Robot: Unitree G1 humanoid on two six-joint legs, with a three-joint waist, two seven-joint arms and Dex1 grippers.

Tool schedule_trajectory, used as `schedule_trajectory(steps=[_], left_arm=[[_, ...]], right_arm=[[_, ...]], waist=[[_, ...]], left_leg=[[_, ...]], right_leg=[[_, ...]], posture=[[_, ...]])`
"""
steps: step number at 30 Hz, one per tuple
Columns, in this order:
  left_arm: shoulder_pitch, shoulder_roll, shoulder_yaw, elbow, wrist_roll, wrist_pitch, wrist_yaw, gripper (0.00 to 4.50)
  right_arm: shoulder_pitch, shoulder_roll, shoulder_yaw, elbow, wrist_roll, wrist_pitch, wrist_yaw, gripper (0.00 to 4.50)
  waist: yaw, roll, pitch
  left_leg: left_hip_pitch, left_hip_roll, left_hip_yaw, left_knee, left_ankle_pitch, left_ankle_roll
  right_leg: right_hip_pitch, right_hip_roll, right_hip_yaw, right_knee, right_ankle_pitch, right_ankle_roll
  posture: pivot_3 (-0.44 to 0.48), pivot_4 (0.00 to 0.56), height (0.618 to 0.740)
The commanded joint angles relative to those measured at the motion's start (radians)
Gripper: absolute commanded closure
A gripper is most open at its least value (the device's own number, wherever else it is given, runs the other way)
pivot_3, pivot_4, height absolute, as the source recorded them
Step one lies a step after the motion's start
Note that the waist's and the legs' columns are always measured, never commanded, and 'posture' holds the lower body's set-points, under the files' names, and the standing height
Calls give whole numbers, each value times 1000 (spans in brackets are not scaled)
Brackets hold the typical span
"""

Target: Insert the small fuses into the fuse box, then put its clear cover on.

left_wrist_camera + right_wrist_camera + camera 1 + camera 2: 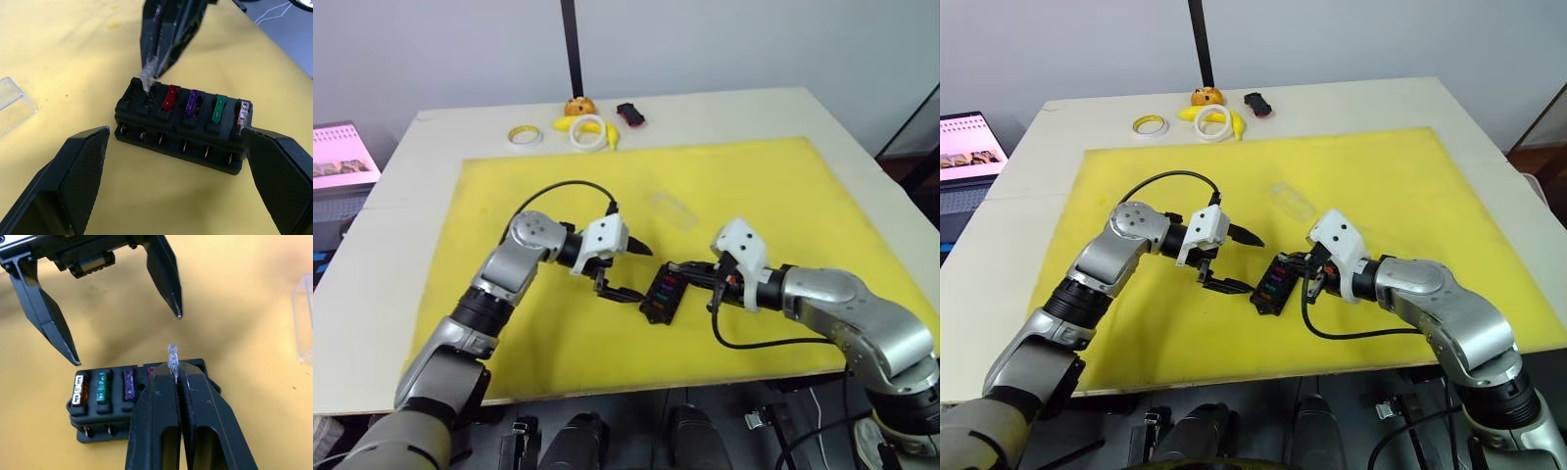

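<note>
Fuse box [662, 295], black, lies on the yellow mat [783, 196] near the middle of the table [391, 206], between the two grippers. In its slots I see a red fuse [170, 97], a purple fuse [192, 103], a green fuse [218, 108] and an orange fuse [242, 112], standing in one row.

The right gripper [173, 367] is over the box, at the end of the row next to the red fuse. Its fingers are pressed together and pinch a small pale grey fuse [172, 355], which sticks out at the tips. In the left wrist view the lower end of this fuse is at a slot of the box; I cannot tell if it is already inside.

The left gripper [625, 271] is beside the box on the other side, and its fingers are spread wide and hold nothing. One fingertip is close to the box, but it does not seem to touch it.

The clear cover [672, 210] lies flat on the mat, a little behind the box and apart from it.

At the far edge of the table are tape rings [589, 133], a small orange thing [578, 106] and a black-and-red gadget [630, 115].
</note>
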Motion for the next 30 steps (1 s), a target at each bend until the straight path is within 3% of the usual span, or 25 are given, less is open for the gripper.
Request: schedule_trajectory(steps=[1,30], left_arm=[[0,6,21,-35,-23,2,-5,0],[-40,-13,11,39,-8,-36,-22,0]], right_arm=[[-24,-5,0,15,-8,-23,21,4456],[-41,-24,68,73,-84,-54,80,4456]], waist=[[0,0,0],[0,0,0]], left_leg=[[0,0,0,0,0,0],[0,0,0,0,0,0]], right_leg=[[0,0,0,0,0,0],[0,0,0,0,0,0]], posture=[[0,150,740],[0,150,740]])
